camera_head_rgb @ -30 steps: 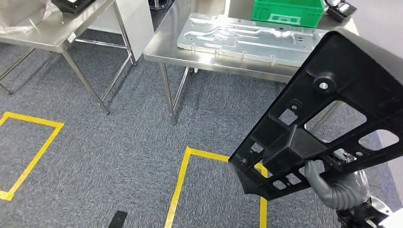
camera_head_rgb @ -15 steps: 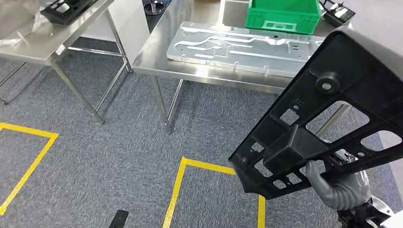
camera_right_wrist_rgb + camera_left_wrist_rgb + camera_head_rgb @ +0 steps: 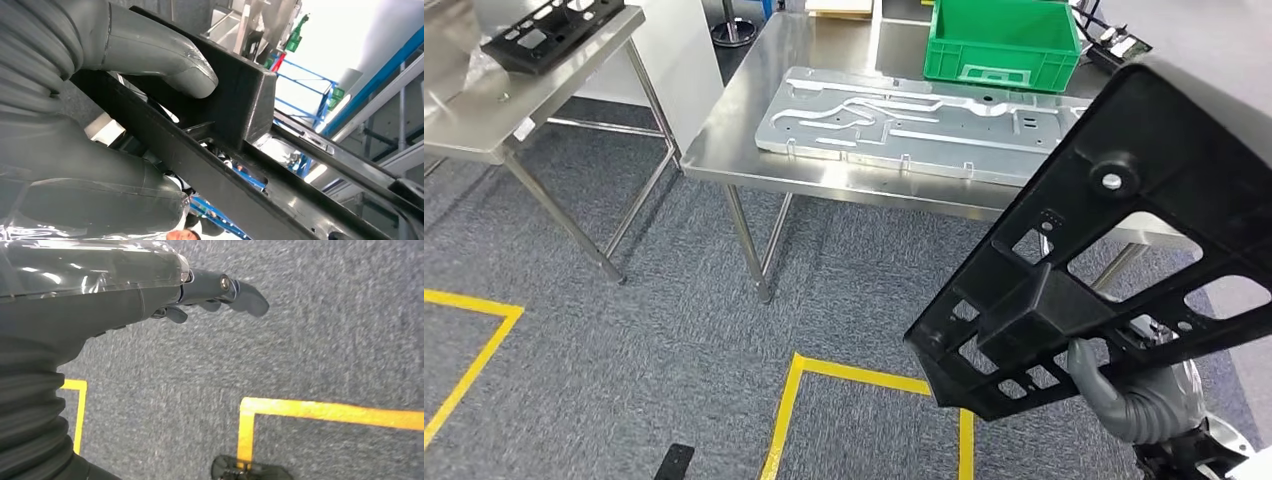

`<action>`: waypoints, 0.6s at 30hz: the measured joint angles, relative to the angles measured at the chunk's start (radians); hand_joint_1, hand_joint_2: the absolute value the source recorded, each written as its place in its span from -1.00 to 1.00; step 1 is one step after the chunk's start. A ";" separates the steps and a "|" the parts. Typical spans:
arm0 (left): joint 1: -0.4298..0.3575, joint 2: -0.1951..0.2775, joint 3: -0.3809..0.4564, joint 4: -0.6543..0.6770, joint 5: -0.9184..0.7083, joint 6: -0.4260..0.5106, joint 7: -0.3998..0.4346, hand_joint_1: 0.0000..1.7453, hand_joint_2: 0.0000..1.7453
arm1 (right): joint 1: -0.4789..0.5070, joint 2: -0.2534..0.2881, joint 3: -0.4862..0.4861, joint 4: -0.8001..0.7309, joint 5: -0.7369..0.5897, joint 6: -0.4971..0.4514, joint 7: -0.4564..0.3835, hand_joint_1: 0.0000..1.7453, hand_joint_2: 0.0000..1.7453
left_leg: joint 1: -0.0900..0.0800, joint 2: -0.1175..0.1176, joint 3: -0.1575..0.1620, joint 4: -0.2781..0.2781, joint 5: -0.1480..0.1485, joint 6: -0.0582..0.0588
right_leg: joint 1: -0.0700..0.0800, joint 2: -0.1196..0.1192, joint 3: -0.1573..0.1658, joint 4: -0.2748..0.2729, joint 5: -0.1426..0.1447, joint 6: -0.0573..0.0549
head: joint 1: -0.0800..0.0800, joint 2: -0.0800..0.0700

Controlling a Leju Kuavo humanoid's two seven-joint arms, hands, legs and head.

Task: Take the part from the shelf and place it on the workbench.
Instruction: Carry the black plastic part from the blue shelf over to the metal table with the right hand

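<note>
A large black plastic frame part (image 3: 1124, 230) with several cut-outs is tilted up at the right of the head view. My right hand (image 3: 1139, 395) grips it from below at its lower edge. Up close, the thumb (image 3: 165, 60) presses on a black block of the part (image 3: 240, 105). My left hand (image 3: 210, 292) hangs over the grey carpet, fingers apart and holding nothing. The steel workbench (image 3: 734, 130) stands ahead, beyond the part.
A long silver metal plate (image 3: 904, 115) and a green crate (image 3: 1004, 40) lie on the workbench. A second steel table (image 3: 514, 100) at the left carries another black part (image 3: 549, 30). Yellow floor tape (image 3: 824, 375) marks the carpet.
The whole view has shifted: the workbench and side table now sit lower and more to the left, closer to me. The part stays in my right hand in the same pose.
</note>
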 joint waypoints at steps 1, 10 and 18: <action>-0.002 -0.001 0.000 0.000 0.000 0.000 0.000 -1.00 1.00 | -0.002 0.000 -0.001 -0.001 0.000 0.000 0.000 1.00 1.00 | 0.004 0.002 0.009 -0.003 0.003 -0.001 | -0.003 -0.002 -0.022 0.041 -0.020 0.005 | 0.000 0.000; 0.002 -0.004 0.001 0.000 0.005 0.001 0.001 -1.00 1.00 | -0.001 -0.001 -0.001 0.002 -0.001 0.002 0.001 1.00 1.00 | 0.025 -0.002 0.068 -0.002 -0.059 -0.041 | -0.045 -0.017 -0.108 -0.024 0.074 0.051 | 0.001 0.000; -0.004 -0.004 0.000 0.000 0.009 0.004 -0.001 -1.00 1.00 | -0.003 -0.001 0.001 0.004 -0.001 0.002 0.000 1.00 1.00 | 0.028 0.012 -0.028 0.214 -0.138 -0.082 | -0.035 -0.016 -0.052 -0.046 0.046 -0.013 | 0.001 0.000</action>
